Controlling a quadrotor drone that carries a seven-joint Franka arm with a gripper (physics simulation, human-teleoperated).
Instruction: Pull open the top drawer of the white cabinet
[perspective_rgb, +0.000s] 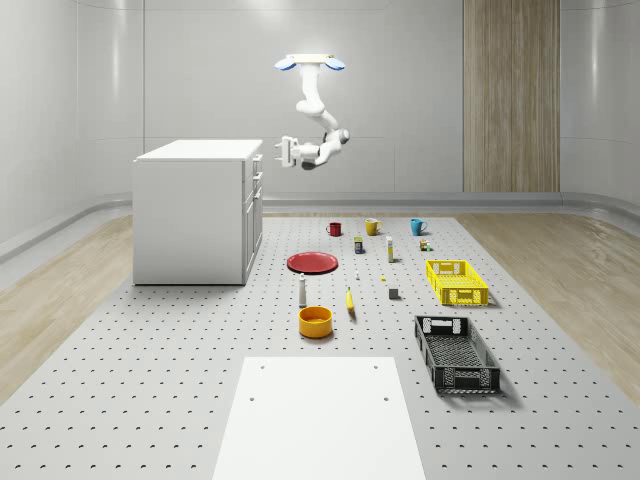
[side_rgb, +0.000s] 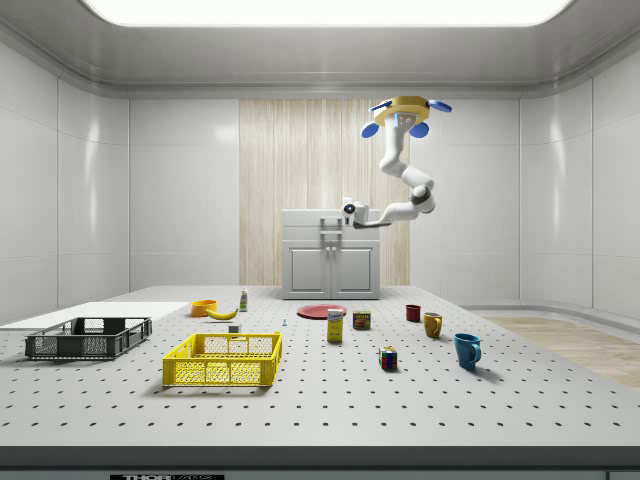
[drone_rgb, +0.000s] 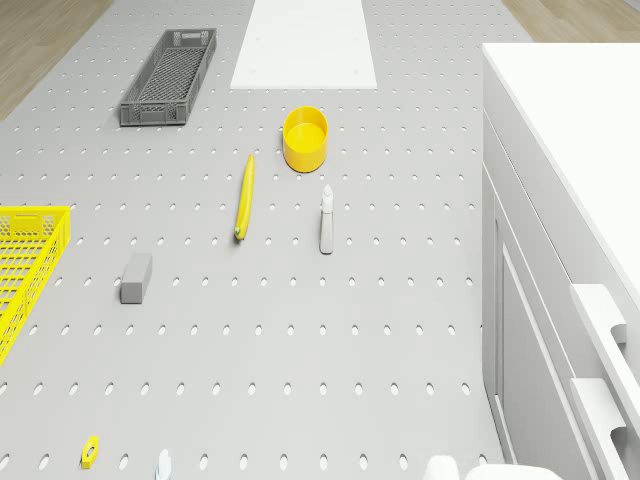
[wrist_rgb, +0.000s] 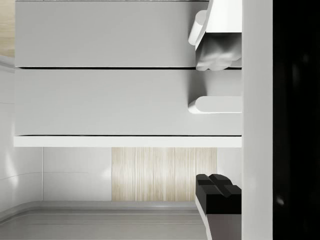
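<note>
open air between hand (perspective_rgb: 279, 152) and white cabinet (perspective_rgb: 190, 210) front; nothing blocks the top drawer handle (perspective_rgb: 258, 159); table clutter sits far below.

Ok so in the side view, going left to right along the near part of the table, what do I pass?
Black crate → yellow crate → small multicoloured cube → blue mug.
</note>
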